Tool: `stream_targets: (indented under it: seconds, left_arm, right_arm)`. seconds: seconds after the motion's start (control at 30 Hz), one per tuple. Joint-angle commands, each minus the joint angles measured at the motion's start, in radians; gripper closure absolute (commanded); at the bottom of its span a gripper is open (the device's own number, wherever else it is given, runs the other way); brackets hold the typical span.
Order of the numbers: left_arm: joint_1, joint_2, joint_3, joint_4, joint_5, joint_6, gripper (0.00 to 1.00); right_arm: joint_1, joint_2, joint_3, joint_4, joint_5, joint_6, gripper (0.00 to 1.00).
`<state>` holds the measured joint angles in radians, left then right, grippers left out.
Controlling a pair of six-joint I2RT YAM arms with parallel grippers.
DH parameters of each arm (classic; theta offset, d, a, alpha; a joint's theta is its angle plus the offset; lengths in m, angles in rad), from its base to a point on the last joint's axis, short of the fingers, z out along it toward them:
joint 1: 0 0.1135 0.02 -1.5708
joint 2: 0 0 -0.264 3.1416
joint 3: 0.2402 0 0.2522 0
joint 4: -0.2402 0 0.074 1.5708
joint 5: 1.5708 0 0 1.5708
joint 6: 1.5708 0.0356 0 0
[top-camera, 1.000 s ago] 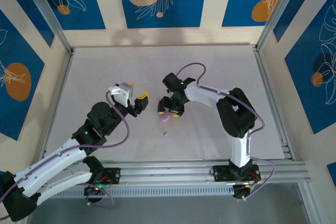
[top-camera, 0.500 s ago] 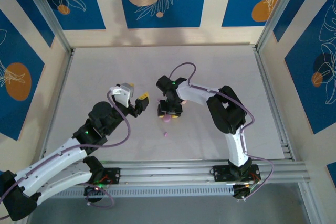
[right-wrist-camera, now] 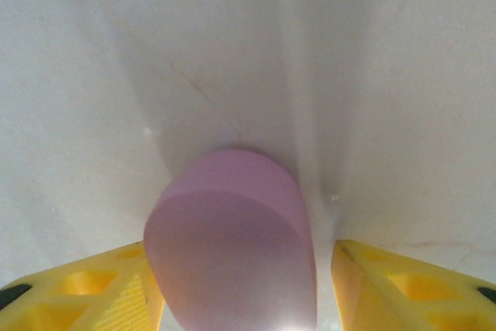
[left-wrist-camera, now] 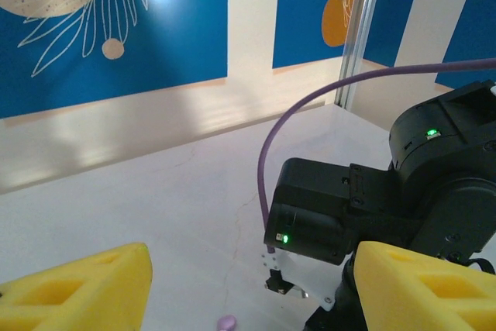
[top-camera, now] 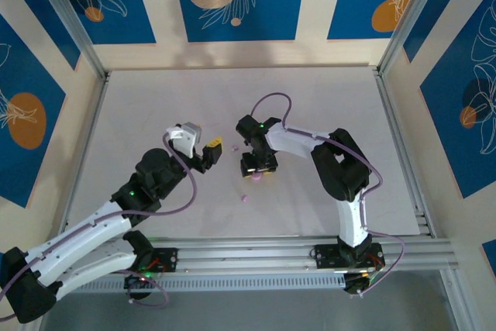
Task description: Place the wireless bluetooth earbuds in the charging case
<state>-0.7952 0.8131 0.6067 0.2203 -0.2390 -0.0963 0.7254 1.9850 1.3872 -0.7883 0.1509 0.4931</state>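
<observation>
earbud (top-camera: 244, 199): purple, on table (top-camera: 310, 91) | pink case (right-wrist-camera: 229, 215) between right pincer (right-wrist-camera: 242, 269) jaws

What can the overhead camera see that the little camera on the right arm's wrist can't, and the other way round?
Overhead: both arms whole, the left jaws standing open with nothing between them, and a tiny purple earbud lying loose on the table. Right wrist: the pink case up close, smooth and rounded, with a slim gap beside one yellow finger. Shared: the white table and that pink case sitting between the right jaws.
</observation>
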Motion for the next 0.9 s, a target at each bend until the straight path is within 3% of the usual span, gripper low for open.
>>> stream_targets:
  seconds: [0.0,0.63,0.87]
  left_arm:
    - [-0.005,0.000,0.017,0.021,0.016,-0.013,0.31]
    - [-0.004,-0.005,0.016,0.015,0.006,-0.010,0.31]
    - [-0.005,-0.027,0.014,0.000,-0.004,-0.014,0.31]
  right_arm:
    - [-0.001,-0.014,-0.009,0.045,0.058,-0.116,0.41]
    - [0.042,-0.038,-0.069,0.104,0.067,-0.192,0.45]
    - [0.045,-0.094,-0.116,0.152,0.072,-0.206,0.60]
